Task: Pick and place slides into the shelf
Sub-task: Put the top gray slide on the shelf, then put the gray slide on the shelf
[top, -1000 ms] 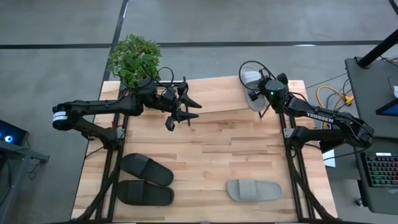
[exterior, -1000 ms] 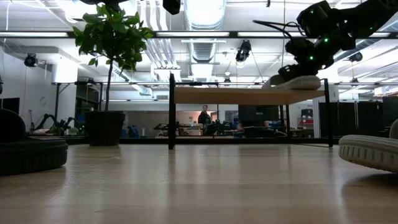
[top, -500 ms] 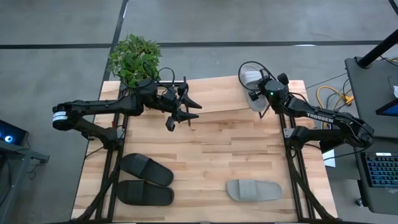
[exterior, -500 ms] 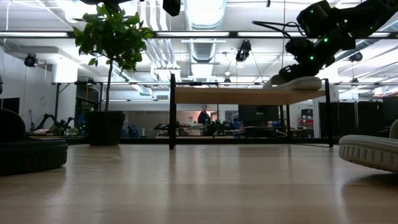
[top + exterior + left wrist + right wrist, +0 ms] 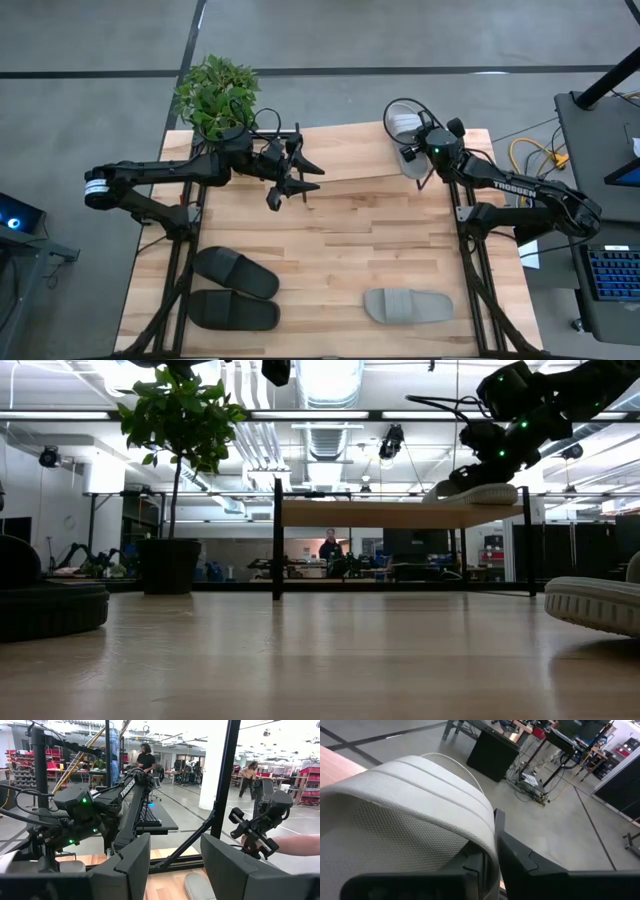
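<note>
Light grey-white, the wide-strapped slide sandal [image 5: 402, 127] lies on the right end of the low shelf with the pale wooden plank top [image 5: 345, 150], at the far side of the table. From above, the right gripper [image 5: 416, 150] sits on this sandal, but its fingers are hidden there. The right wrist view shows them: the two dark fingers [image 5: 515, 857] are nearly closed and pinch the edge of the sandal's ribbed strap [image 5: 410, 795]. The low view adds that the sandal's sole [image 5: 478, 493] rests on the plank, with the black metal legs [image 5: 276, 540] under it.

The left gripper [image 5: 296, 178] hangs over the middle of the table, near the shelf's front edge. Its wrist view shows its fingers [image 5: 131, 857] set wide apart and holding nothing.

On the light wooden tabletop [image 5: 330, 250], the second grey-white slide [image 5: 407, 305] lies near the front right, and the two matte black slides [image 5: 236, 288] lie side by side at the front left. A green potted plant [image 5: 216, 93] stands at the far left corner. Beyond the table is a workshop hall with a grey floor, and a person [image 5: 328, 547] stands far behind.
</note>
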{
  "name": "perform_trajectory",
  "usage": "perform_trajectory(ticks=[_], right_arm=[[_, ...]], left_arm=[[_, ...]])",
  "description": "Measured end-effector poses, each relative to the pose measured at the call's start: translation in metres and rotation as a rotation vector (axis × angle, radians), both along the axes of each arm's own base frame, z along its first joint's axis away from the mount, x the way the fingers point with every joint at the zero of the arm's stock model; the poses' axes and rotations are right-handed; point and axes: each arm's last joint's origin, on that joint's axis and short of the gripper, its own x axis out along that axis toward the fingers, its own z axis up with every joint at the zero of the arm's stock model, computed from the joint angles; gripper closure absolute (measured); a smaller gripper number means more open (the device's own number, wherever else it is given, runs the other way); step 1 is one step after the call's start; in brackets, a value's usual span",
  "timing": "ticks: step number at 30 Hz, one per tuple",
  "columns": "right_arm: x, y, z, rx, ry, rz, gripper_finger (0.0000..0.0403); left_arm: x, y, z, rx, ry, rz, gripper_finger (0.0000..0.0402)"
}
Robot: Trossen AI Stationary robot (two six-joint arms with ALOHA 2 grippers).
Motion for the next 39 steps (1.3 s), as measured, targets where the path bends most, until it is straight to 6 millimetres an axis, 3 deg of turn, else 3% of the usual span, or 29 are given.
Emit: perform_trajectory(ticks=[22, 39], right_arm=[[-0.019, 0.015, 0.002, 0.109, -0.090, -0.027, 0.0205], [-0.042, 0.039, 0.018, 0.202, -0.330, 0.093, 0.0193]], left_arm=[[0.000, 0.000, 0.000, -0.017, 0.005, -0.004, 0.0242], [0.000, 0.000, 0.000, -0.018, 0.004, -0.003, 0.0242]])
